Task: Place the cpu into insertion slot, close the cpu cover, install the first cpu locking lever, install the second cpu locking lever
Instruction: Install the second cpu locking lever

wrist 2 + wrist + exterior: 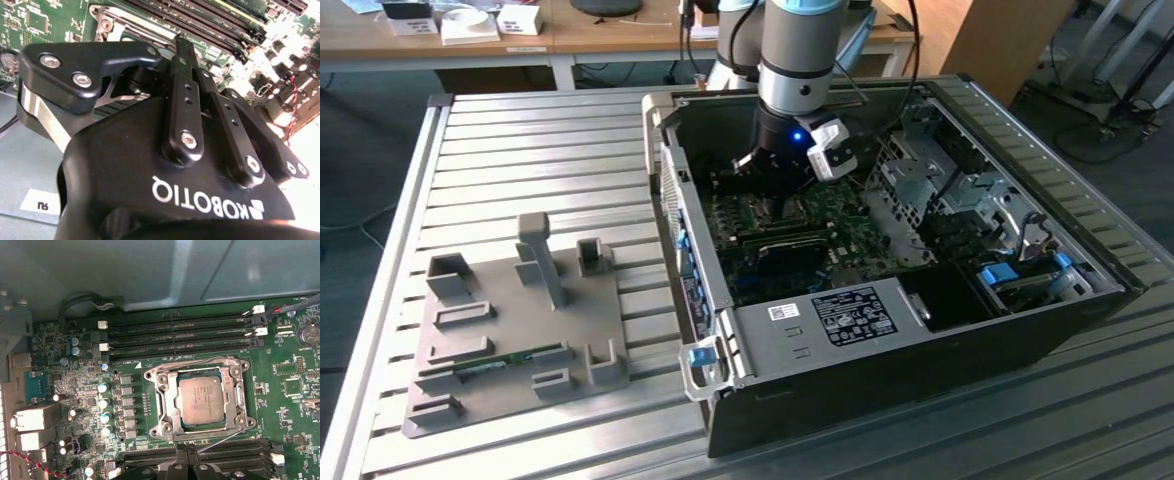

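— Which colours are seen on the board?
— The motherboard (280, 405) is seen in dark green, the cpu (199, 401) in silvery grey, its cpu cover (167, 405) in dull silver.
— And the hand (182, 47)?
— Glossy black is shown, with white lettering.

Arm (795, 50) upright, wrist straight down, black hand (182, 47) low with fingers (184, 105) drawn together.

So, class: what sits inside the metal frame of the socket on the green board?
In the first wrist view, the cpu, silvery top up, lies flat inside the cpu cover, framed by its window. The socket contacts beneath the chip are covered and cannot be seen.
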`<state>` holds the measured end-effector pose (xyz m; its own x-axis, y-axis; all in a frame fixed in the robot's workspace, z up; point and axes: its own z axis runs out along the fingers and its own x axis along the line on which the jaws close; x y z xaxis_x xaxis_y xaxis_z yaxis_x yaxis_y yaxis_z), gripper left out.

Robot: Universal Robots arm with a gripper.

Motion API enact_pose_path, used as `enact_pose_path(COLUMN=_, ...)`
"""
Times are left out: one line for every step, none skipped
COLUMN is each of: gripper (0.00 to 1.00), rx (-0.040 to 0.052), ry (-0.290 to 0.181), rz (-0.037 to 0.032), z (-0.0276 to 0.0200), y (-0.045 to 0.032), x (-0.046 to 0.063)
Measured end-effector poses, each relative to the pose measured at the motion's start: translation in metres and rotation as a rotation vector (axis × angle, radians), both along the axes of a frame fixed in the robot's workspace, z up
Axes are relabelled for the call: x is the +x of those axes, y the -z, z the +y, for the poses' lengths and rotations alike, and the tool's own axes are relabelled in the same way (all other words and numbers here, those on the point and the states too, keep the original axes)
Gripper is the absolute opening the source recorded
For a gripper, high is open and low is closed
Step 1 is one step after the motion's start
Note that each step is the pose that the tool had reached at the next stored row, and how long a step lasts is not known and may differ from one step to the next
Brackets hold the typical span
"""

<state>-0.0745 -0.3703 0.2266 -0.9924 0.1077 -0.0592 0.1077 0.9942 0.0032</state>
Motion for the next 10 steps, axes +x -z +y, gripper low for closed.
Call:
enact_pose_path(gripper=0.11, rx=0.0008, ry=0.0, rz=-0.0001, z=0.0001, y=0.0001, x=0.0)
enact_pose_path(gripper=0.11, rx=0.0011, ry=0.0, rz=-0.0001, z=0.0001, y=0.0001, x=0.0)
enact_pose_path(gripper=0.11, rx=0.0011, ry=0.0, rz=-0.0002, z=0.0001, y=0.0001, x=0.0)
enact_pose_path(gripper=0.11, rx=0.0012, ry=0.0, rz=-0.0001, z=0.0001, y=0.0001, x=0.0)
enact_pose_path(gripper=0.11, rx=0.0012, ry=0.0, rz=-0.0001, z=0.0001, y=0.0001, x=0.0)
enact_pose_path(gripper=0.11, rx=0.0012, ry=0.0, rz=-0.0001, z=0.0001, y=0.0001, x=0.0)
enact_pose_path(gripper=0.11, rx=0.0013, ry=0.0, rz=-0.0002, z=0.0001, y=0.0001, x=0.0)
enact_pose_path(gripper=0.11, rx=0.0013, ry=0.0, rz=-0.0002, z=0.0001, y=0.0001, x=0.0)
enact_pose_path(gripper=0.11, rx=0.0012, ry=0.0, rz=-0.0001, z=0.0001, y=0.0001, x=0.0)
enact_pose_path(gripper=0.11, rx=0.0013, ry=0.0, rz=-0.0001, z=0.0001, y=0.0001, x=0.0)
